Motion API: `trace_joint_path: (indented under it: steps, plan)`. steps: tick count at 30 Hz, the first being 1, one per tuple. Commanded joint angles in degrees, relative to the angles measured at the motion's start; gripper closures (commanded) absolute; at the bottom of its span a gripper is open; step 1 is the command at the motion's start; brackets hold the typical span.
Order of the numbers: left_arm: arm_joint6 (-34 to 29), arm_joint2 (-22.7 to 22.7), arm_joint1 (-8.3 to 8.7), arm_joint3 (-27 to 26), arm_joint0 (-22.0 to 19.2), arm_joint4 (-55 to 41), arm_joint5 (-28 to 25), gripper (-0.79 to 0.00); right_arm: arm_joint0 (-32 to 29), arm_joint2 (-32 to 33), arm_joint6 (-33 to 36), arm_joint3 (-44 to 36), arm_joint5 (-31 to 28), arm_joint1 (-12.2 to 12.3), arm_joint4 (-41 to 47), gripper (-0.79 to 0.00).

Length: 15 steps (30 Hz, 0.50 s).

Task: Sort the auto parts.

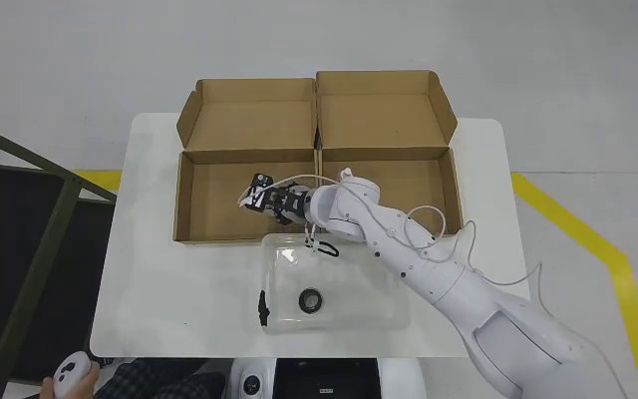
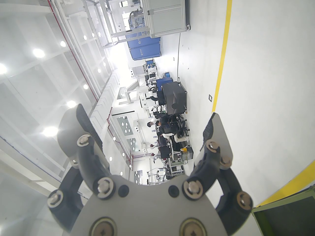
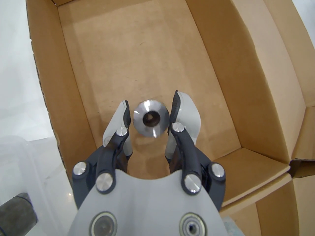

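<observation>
The right gripper (image 3: pixel 150 98) is hanging above the box (image 3: pixel 147 50), and the part (image 3: pixel 151 119), a shiny metal disc with a dark centre hole, is sitting right between its fingertips, over the near half of the box floor. The jaws are standing a little wider than the part, with a sliver of gap at one pad and the other pad just beside the rim, so it looks released rather than clamped. I cannot tell whether it is resting on the cardboard or hanging above it. The hole's axis is pointing back along the gripper's line, so the flat face is facing the wrist. The right arm is the one on the job. The left gripper (image 2: pixel 146 111) is gaping wide on nothing and pointing off into the workshop. The floor under the part is flat, bare cardboard with room on every side before the walls, so a straight lift should clear them. In the top view, the bin (image 1: pixel 384 299) is sitting just in front of the box on the table (image 1: pixel 150 249), holding a black ring (image 1: pixel 312 298), and the second box (image 1: pixel 394 190) is touching the first.
</observation>
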Motion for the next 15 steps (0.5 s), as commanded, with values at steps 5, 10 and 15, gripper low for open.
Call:
trace_joint_path:
  steps: [5,10,15]
  plan:
    - [0.0,0.0,0.0,0.0,0.0,0.0,0.0,-0.785,-0.8,1.2,-0.6,-1.6,-0.5,0.0,-0.8,-0.317]
    - [0.0,0.0,0.0,0.0,0.0,0.0,0.0,-0.785,-2.1,3.7,-1.0,-6.6,-1.1,0.7,-1.2,-0.311]
    - [0.0,0.0,0.0,0.0,0.0,0.0,0.0,-0.785,-5.1,6.4,0.3,-14.2,-3.5,2.0,-1.6,-0.302]
